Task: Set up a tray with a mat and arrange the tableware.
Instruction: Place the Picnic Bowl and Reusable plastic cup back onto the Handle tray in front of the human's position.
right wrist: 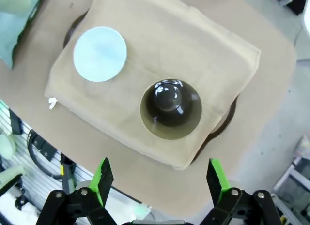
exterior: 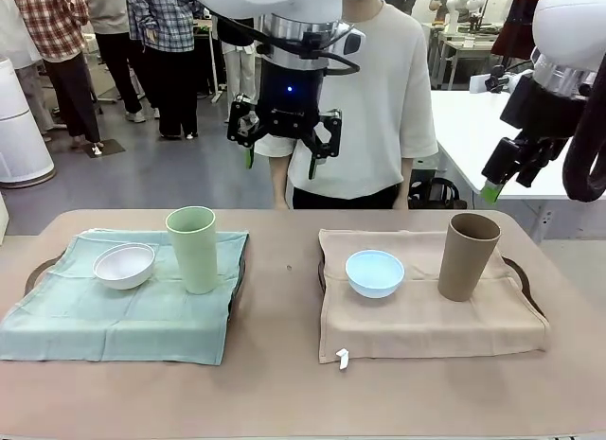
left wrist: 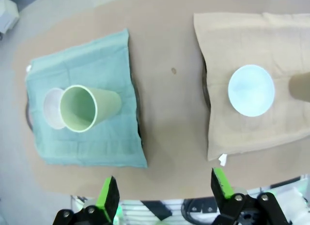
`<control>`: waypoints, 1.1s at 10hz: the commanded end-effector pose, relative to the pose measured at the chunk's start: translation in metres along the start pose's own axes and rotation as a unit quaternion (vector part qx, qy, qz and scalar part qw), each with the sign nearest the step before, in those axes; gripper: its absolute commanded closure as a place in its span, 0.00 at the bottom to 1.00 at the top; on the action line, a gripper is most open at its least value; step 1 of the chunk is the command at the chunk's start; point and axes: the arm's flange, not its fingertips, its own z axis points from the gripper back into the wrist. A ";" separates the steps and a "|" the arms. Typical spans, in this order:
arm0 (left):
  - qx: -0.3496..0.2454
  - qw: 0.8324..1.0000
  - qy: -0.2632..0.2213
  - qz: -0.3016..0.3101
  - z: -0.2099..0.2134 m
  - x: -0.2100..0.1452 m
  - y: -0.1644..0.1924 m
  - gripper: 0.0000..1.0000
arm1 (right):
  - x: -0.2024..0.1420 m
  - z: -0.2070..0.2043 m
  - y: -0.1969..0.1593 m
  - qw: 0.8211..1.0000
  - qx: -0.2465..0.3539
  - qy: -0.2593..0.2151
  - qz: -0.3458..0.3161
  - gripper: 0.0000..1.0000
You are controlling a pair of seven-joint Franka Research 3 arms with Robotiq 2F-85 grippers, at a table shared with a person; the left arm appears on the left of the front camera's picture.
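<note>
High above the table, I am holding both arms raised, my left gripper (exterior: 284,142) hanging over the far middle and my right gripper (exterior: 502,170) tilting at the far right, both spread wide and gripping nothing. Below, the pale green cup (exterior: 192,248) and white bowl (exterior: 124,265) are sitting on the green cloth mat (exterior: 123,317); the tan-brown cup (exterior: 467,255) and light blue bowl (exterior: 374,272) are sitting on the beige cloth mat (exterior: 426,322).

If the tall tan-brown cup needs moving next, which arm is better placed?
Right, probably. The right gripper, open, hangs almost directly above the tall tan-brown cup on the beige cloth mat. The left gripper, also open, hovers toward the middle, nearer the pale green cup.
</note>
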 end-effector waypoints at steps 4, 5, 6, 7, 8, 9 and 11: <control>-0.007 1.000 0.002 -0.025 -0.004 -0.001 -0.007 0.00 | -0.004 -0.005 -0.005 1.000 0.022 -0.006 0.017 0.00; -0.007 1.000 0.002 -0.025 -0.004 -0.001 -0.007 0.00 | -0.004 -0.005 -0.005 1.000 0.022 -0.006 0.017 0.00; -0.007 1.000 0.002 -0.025 -0.004 -0.001 -0.007 0.00 | -0.004 -0.005 -0.005 1.000 0.022 -0.006 0.017 0.00; -0.007 1.000 0.002 -0.025 -0.004 -0.001 -0.007 0.00 | -0.004 -0.005 -0.005 1.000 0.022 -0.006 0.017 0.00; -0.007 1.000 0.002 -0.025 -0.004 -0.001 -0.007 0.00 | -0.004 -0.005 -0.005 1.000 0.022 -0.006 0.017 0.00; -0.007 1.000 0.002 -0.025 -0.004 -0.001 -0.007 0.00 | -0.004 -0.005 -0.005 1.000 0.022 -0.006 0.017 0.00; -0.007 1.000 0.002 -0.025 -0.004 -0.001 -0.007 0.00 | -0.004 -0.005 -0.005 1.000 0.022 -0.006 0.017 0.00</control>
